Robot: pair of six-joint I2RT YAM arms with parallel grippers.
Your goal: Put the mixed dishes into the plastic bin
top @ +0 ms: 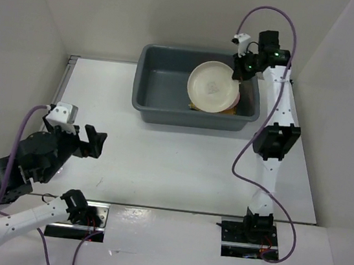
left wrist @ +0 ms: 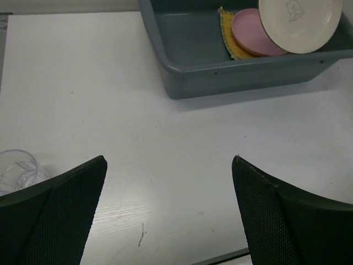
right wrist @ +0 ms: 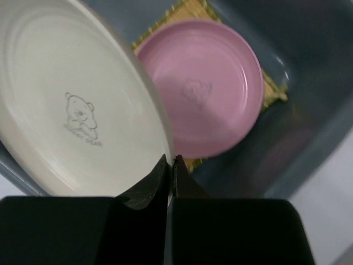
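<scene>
White laminate covers the bench (top: 179, 165), and we see 3 plain white panels (top: 180, 9) boxing it in: 1 at the back and 1 on each side. In the left wrist view, 1 thin dark scratch (left wrist: 141, 234) marks the surface. The left arm (top: 37, 153) and the right arm (top: 279, 113) make 2, bolted at the near edge over 2 black base plates (top: 241, 242), each arm trailing 1 purple cable (top: 271, 9).

We count 3 dishes and 1 grey plastic bin (top: 159, 94). The bin stands at the far middle of the bench with a long side toward the arms. At its right end, 1 yellow woven mat (right wrist: 271, 91) lies on the bin's floor, and 1 pink plate (right wrist: 204, 83) sits on top of that mat. Above them, 1 cream plate (right wrist: 71, 105) hangs tilted over the bin's right half, with 1 small bear drawing on its face. The right tool (right wrist: 170, 165) is clamped on the plate's rim, its 2 fingers pinched close with the edge between them.

Outside the bin and well apart from it, 1 clear cup (left wrist: 16, 170) stands on the bench, just beside 1 finger of the left tool (left wrist: 169, 163). That tool hangs above bare bench with its 2 fingers spread wide, gripping nothing.
</scene>
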